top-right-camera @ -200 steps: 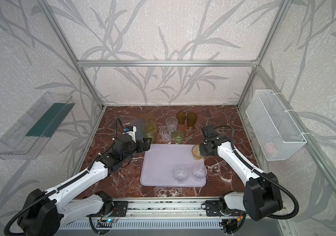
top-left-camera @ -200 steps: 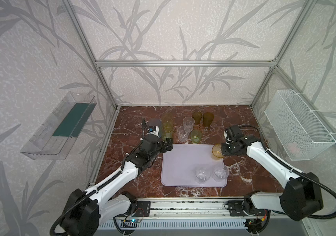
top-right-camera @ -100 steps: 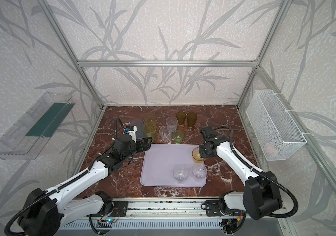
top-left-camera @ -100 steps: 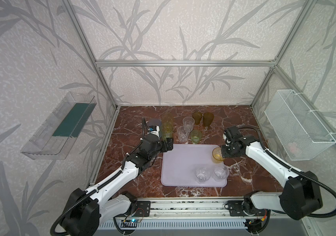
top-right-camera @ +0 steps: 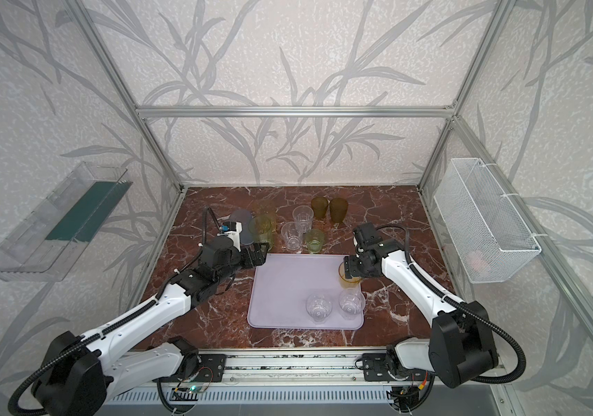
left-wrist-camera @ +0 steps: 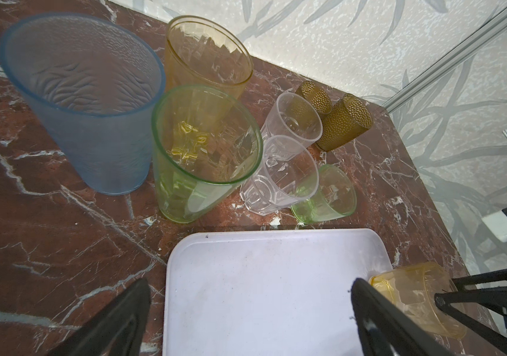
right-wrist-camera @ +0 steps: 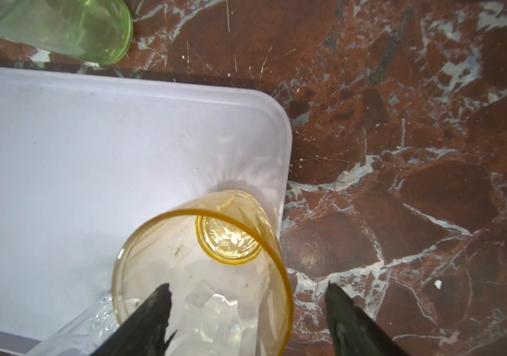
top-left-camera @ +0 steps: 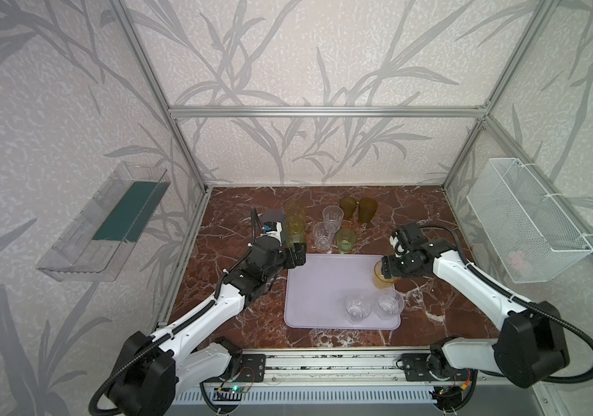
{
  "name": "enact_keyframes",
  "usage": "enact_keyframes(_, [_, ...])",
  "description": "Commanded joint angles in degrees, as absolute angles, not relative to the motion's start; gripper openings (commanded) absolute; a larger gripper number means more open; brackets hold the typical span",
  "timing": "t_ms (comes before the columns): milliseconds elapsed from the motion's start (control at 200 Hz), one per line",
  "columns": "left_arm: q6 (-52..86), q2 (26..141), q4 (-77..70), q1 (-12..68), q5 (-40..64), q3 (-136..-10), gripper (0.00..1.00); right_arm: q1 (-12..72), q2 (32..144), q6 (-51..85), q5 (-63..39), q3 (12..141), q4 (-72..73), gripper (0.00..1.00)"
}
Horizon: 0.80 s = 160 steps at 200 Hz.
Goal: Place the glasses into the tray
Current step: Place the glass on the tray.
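Three of eleven tumblers are on the pale lilac tray (top-left-camera: 316, 288), which lies on the red marble worktop (top-left-camera: 421, 201) by the middle of its near edge.

On tray:
- Two clear tumblers (top-left-camera: 357, 308) (top-left-camera: 389, 304), upright, side by side, at the tray corner closest to the worktop's near right corner.
- One short yellow tumbler (top-left-camera: 383, 280), upright, just behind them against the tray's right rim.

Right hand (right-wrist-camera: 247, 288): fingers spread, one inside the short yellow tumbler's mouth and one outside. They straddle its wall without pinching it. Judged to be letting go of this piece.

Left hand (left-wrist-camera: 249, 283): fingers spread wide, empty, hanging over the tray's far left corner and facing the unplaced group.

Off tray, eight pieces, clustered on the worktop between the tray and the far edge:
- Tall blue-grey tumbler (left-wrist-camera: 92, 117), tall yellow tumbler (left-wrist-camera: 209, 58) and tall green tumbler (left-wrist-camera: 196, 160), toward the left edge.
- Two clear faceted tumblers (left-wrist-camera: 292, 123) (left-wrist-camera: 280, 175), in the middle.
- Short green tumbler (left-wrist-camera: 326, 197), just beside the tray's far rim.
- Two amber-brown dimpled tumblers (left-wrist-camera: 310, 95) (left-wrist-camera: 344, 126), nearest the far edge.

Progress, as judged: roughly a quarter placed, eight left to move. Most of the tray floor is bare, so room looks ample. The tall pieces stand tightly together and may be awkward to pick singly.
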<state>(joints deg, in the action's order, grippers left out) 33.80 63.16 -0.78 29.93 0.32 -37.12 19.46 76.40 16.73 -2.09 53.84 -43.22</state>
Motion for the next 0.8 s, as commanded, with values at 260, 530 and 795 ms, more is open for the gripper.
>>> enact_keyframes(260, [33.42,64.90,7.27,29.79,2.24,-43.38,0.99,19.60,72.99,15.91,-1.56,56.26,-40.52,0.97])
enact_keyframes(530, [32.69,67.51,12.22,29.81,3.76,-47.90,0.99,19.60,72.23,15.50,-4.69,56.07,-38.33,1.00])
enact_keyframes(795, [32.90,70.99,13.94,30.91,5.84,-51.21,0.98,19.60,67.84,16.21,-6.98,52.61,-34.31,0.99])
